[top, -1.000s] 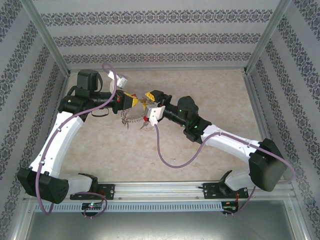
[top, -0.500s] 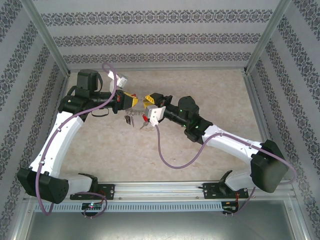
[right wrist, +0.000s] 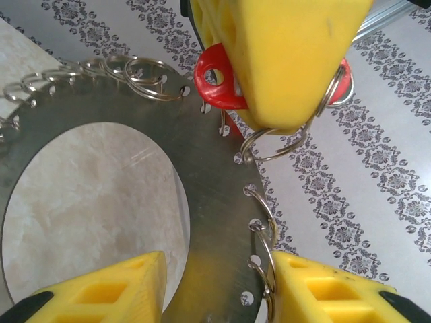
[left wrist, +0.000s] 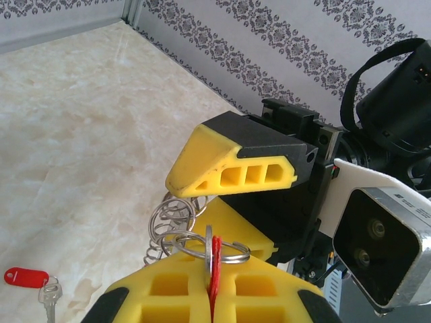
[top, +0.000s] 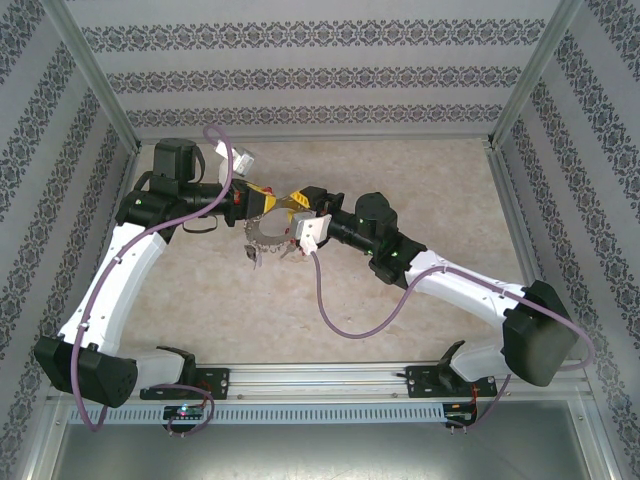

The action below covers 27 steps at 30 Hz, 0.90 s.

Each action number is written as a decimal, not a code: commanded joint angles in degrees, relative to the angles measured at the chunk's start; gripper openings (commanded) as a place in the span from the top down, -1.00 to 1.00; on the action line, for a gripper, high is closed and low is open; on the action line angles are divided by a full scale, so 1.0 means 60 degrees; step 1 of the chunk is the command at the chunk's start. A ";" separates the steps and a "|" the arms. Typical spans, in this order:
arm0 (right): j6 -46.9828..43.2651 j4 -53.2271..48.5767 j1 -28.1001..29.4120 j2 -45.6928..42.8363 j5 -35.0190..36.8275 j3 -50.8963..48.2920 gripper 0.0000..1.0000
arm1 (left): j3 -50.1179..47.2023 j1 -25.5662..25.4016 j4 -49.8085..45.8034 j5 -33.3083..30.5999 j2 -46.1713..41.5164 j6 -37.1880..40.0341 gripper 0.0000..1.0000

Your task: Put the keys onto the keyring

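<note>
The keyring (right wrist: pixel 215 202) (top: pixel 262 235) is a flat silvery band with small split rings (right wrist: pixel 266 229) along its rim. It hangs between the two grippers. My left gripper (left wrist: pixel 210 269) is shut on the keyring's rim together with a red key head (right wrist: pixel 219 84). One split ring (left wrist: pixel 222 252) circles the pinched edge. My right gripper (right wrist: pixel 219 282) straddles the band with its jaws apart; its right finger (right wrist: pixel 323 289) touches the rim rings. A loose key (left wrist: pixel 30 277) with a red head lies on the table below.
The arms meet over the middle of the beige table (top: pixel 420 180). Patterned walls (top: pixel 320 80) close off the back and sides. The right wrist camera housing (left wrist: pixel 384 242) sits close to my left gripper.
My right gripper has barely moved. The ring, bunched and edge-on before, now hangs as an open loop. The left arm has stayed put.
</note>
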 commanded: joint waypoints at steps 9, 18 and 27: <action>0.0395 0.0067 -0.0048 -0.0500 -0.0546 0.0536 0.01 | 0.0295 -0.0070 0.0277 0.0015 -0.0293 -0.0040 1.00; 0.0124 -0.0627 -0.0186 -0.0357 -0.0439 0.0853 0.25 | 0.0271 -0.0082 0.0262 -0.0001 -0.0345 -0.0014 1.00; -0.0054 -0.1153 -0.0248 0.0006 -0.0415 0.1262 0.35 | 0.0257 -0.0080 0.0279 0.0066 -0.0328 -0.0029 1.00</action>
